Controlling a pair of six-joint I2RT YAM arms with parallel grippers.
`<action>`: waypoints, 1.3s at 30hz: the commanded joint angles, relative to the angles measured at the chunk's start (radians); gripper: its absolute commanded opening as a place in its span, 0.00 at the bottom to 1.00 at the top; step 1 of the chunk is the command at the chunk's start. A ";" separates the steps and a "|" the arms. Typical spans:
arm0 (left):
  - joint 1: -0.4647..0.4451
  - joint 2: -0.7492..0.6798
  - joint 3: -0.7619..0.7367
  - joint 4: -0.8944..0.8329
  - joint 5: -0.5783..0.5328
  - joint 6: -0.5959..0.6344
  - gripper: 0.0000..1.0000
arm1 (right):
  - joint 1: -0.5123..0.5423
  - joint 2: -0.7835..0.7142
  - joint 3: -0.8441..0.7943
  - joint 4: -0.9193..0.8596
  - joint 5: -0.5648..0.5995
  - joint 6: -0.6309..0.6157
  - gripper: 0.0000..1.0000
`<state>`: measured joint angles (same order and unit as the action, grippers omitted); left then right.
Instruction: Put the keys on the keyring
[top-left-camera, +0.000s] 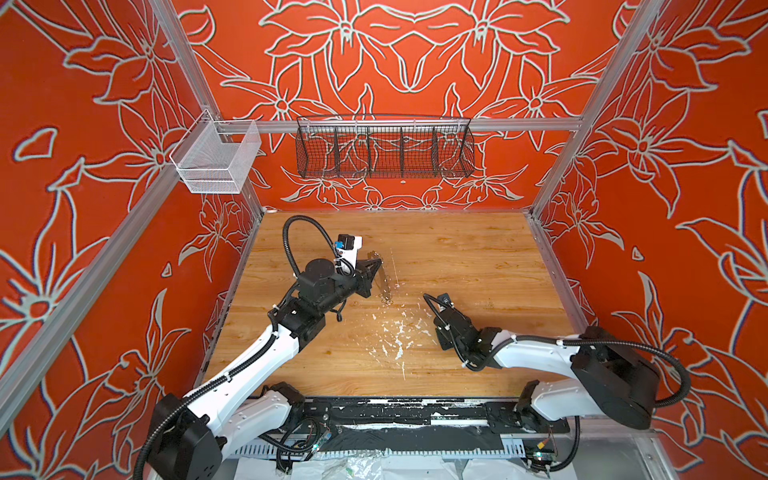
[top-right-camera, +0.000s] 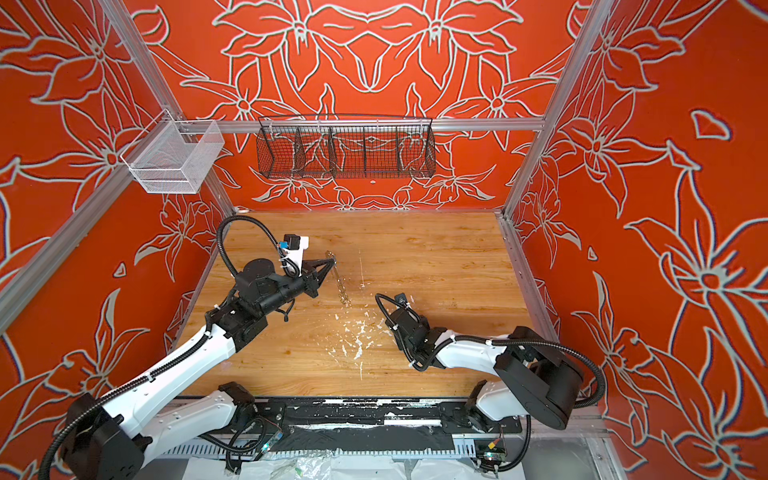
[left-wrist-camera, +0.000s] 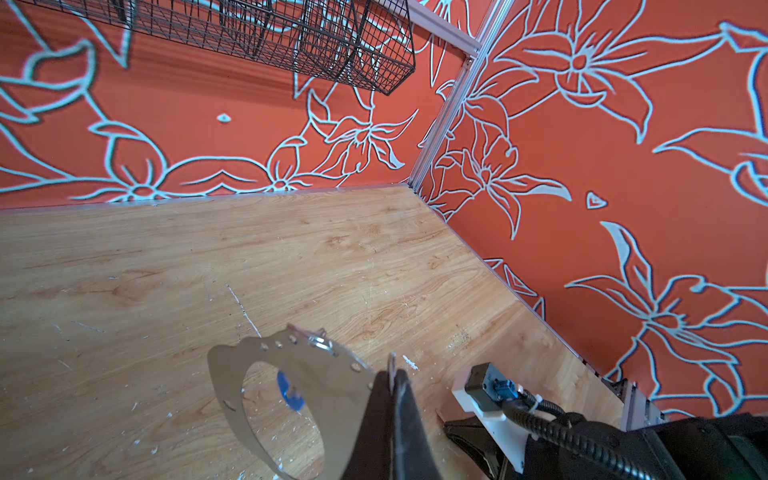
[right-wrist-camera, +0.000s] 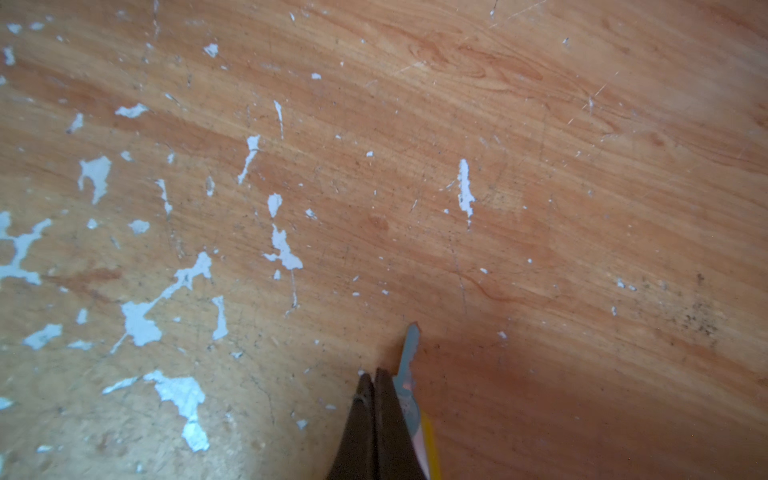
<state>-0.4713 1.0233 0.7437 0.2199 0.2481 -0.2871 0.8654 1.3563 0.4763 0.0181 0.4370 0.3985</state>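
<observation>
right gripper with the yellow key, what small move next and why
Probably lift the right gripper off the table and carry it toward the keyring. Its jaws look shut beside the yellow-tagged key, low over the wood, while the left gripper holds the keyring upright some way off.

Red walls (top-left-camera: 415, 62) with grey-white flower outlines, aluminium frame rails (top-left-camera: 415, 124). Black wire basket (top-left-camera: 384, 147) on back rail; white mesh basket (top-left-camera: 216, 160) at left corner. Wood-grain tabletop (top-left-camera: 457, 257), white chipped patches (top-left-camera: 395, 332) mid-front.
</observation>
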 joint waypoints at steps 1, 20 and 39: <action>0.002 -0.019 0.003 0.051 0.015 0.008 0.00 | 0.006 -0.047 0.027 -0.039 0.014 0.050 0.00; 0.002 -0.022 0.003 0.048 0.014 0.010 0.00 | 0.002 0.047 0.185 0.124 -0.088 0.177 0.00; 0.001 -0.028 -0.005 0.052 -0.016 0.010 0.00 | 0.001 0.044 0.068 0.293 -0.126 -0.212 0.15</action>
<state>-0.4713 1.0172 0.7429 0.2203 0.2401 -0.2871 0.8654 1.4292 0.5655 0.2668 0.3077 0.2996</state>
